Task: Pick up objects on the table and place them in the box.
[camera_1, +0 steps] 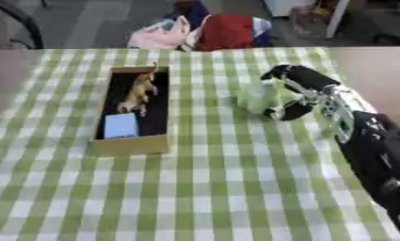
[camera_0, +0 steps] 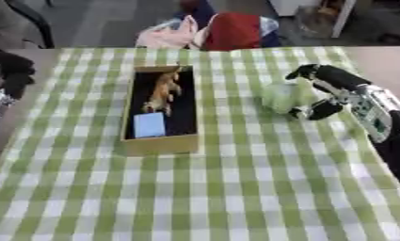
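A pale green rounded object (camera_0: 283, 97) sits on the checked cloth right of the box. My right hand (camera_0: 324, 89) reaches in from the right, fingers curled over its top and thumb at its lower side. The open cardboard box (camera_0: 160, 143) lies left of centre and holds an orange-brown toy animal (camera_0: 163, 92) and a light blue card (camera_0: 149, 124). My left hand (camera_0: 7, 74) shows dark at the left edge, off the cloth; whether it is open or shut is unclear.
The green-and-white checked cloth (camera_0: 236, 188) covers the table. Beyond the far edge are a red bag (camera_0: 234, 31) and pink fabric (camera_0: 166, 36). A dark chair (camera_0: 30, 21) stands at the upper left.
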Tool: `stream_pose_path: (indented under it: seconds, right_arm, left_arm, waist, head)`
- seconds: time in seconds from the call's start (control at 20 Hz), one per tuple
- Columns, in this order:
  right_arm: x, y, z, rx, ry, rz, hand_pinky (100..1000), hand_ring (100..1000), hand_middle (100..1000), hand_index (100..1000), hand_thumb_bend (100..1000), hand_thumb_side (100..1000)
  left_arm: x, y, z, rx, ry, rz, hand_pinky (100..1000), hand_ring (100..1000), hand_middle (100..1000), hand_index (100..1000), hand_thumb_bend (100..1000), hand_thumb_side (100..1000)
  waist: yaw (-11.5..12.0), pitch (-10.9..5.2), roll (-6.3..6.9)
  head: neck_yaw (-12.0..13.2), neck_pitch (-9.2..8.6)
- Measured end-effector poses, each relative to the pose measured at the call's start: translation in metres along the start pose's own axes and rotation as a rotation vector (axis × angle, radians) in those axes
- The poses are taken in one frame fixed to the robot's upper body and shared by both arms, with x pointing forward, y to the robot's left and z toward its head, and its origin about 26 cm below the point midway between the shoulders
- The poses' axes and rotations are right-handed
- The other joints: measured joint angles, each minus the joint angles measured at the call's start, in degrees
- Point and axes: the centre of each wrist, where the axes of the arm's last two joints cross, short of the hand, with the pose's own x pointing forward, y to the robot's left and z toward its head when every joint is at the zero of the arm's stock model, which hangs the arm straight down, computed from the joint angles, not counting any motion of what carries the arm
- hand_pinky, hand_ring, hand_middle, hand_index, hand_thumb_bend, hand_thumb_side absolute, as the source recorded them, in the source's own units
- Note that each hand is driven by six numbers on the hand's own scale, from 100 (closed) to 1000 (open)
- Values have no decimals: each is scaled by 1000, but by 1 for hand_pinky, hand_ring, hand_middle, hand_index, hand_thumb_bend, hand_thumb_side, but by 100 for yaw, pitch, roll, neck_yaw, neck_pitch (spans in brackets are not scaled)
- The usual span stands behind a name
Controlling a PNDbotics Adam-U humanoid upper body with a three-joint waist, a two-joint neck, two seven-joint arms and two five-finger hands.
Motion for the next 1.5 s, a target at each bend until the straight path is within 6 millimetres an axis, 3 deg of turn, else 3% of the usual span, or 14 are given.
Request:
stream_pose_path:
  seconds: [0.2,0.45,0.65,0.7,1.0,1.25,1.4,1.5]
  right_arm:
    - [0,2,0,-40,4,16,698,762,558,689,409,119]
    - [1,5,-1,-50,-9,29,694,754,532,659,409,112]
    - [5,9,-3,-40,-34,29,704,775,625,748,415,152]
    - [6,10,-4,-36,-41,28,709,786,668,800,422,197]
    - [10,14,-6,-2,-83,26,716,803,729,865,434,271]
    - [13,14,-8,-5,-102,23,695,772,643,790,424,211]
    - [15,14,-9,-29,-109,25,666,733,527,694,409,115]
    - [17,14,-11,-57,-108,25,643,699,458,632,403,100]
  left_arm:
    - [0,0,0,0,0,1,671,627,617,747,214,634]
    - [0,-2,0,1,0,8,671,627,617,748,212,635]
    - [0,-2,0,1,0,9,674,627,617,747,205,637]
    - [0,-2,0,1,0,9,676,627,617,747,203,638]
    - [0,-2,0,1,-1,11,678,628,618,748,198,639]
    - [1,-2,-1,-2,-6,12,681,629,619,749,188,640]
    - [1,-2,-1,-4,-9,12,683,630,620,750,180,642]
    - [1,-2,-1,-4,-10,13,684,630,620,750,178,642]
  waist:
    - [-13,0,4]
    - [-17,0,8]
    - [-15,0,15]
    - [-14,0,17]
    - [1,0,16]
    - [5,0,9]
    - [7,0,8]
    - [7,0,11]
  head:
    - [-4,0]
    - [-16,6]
    - [-25,28]
    - [-26,33]
    - [-38,44]
    - [-41,44]
    - [-41,44]
    - [-42,44]
